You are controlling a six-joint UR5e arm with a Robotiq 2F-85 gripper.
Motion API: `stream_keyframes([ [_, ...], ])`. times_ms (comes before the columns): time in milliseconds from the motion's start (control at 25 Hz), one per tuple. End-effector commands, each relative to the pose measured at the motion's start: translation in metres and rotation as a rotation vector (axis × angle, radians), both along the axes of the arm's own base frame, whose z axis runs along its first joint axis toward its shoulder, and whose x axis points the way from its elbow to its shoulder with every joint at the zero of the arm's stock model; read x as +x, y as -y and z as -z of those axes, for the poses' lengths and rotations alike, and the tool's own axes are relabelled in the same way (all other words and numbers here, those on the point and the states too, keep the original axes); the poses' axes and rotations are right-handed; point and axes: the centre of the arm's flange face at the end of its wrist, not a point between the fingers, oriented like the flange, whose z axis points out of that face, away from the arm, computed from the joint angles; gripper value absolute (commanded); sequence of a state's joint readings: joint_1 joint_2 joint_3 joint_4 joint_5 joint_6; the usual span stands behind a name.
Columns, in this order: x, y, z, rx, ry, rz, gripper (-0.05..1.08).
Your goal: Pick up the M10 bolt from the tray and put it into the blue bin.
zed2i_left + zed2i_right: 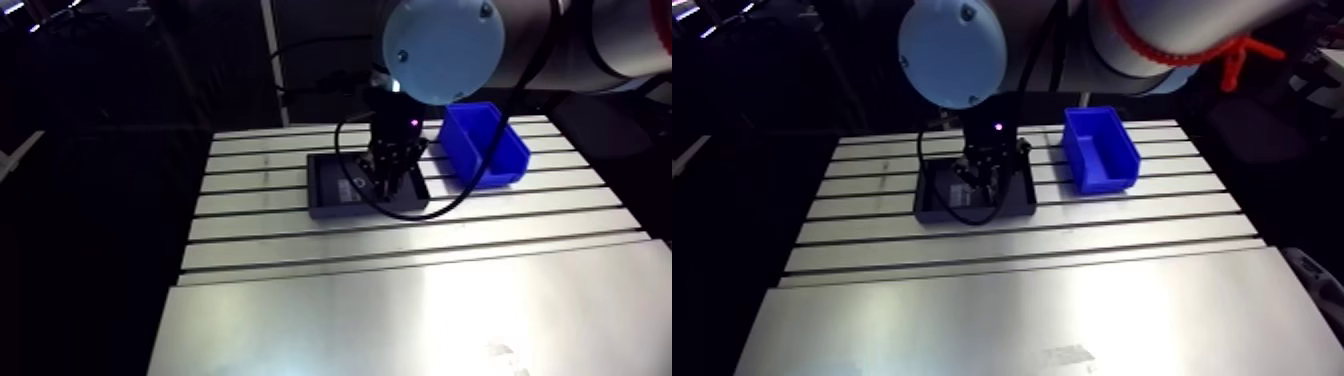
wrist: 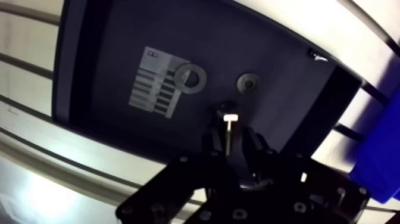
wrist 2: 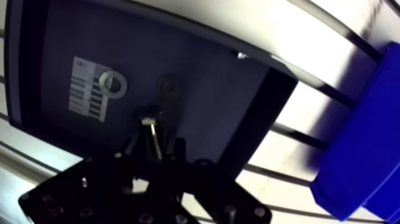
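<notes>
The dark tray (image 2: 83, 71) lies on the slotted table, and my gripper (image 2: 229, 146) stands over its middle. In the wrist view the fingers are open on either side of a small pale bolt (image 2: 229, 126), whose head pokes out past the fingertips above the tray floor. I cannot tell whether the bolt touches the floor. Ahead of the bolt a grey washer (image 2: 190, 76) lies on a white label (image 2: 152, 89), with a darker round part (image 2: 248, 83) beside it. The blue bin (image 1: 485, 145) stands on the table just beyond the tray's right side and shows nothing inside.
The tray (image 1: 934, 195) and the bin (image 1: 1100, 150) sit on the grooved far part of the table. A smooth metal plate (image 1: 1022, 310) covers the near part. A black cable (image 1: 440, 205) loops from the wrist over the tray's right edge.
</notes>
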State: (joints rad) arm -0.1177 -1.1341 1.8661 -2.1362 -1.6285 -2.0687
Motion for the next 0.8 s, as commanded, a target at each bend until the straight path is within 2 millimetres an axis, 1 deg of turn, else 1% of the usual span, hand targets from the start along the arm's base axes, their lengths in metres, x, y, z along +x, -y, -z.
stream_keyframes([
  [40, 0.0001, 0.0006, 0.0008, 0.0, 0.001, -0.001, 0.67],
  [800, 0.0011, -0.0001, 0.0019, -0.001, 0.005, -0.001, 0.73],
])
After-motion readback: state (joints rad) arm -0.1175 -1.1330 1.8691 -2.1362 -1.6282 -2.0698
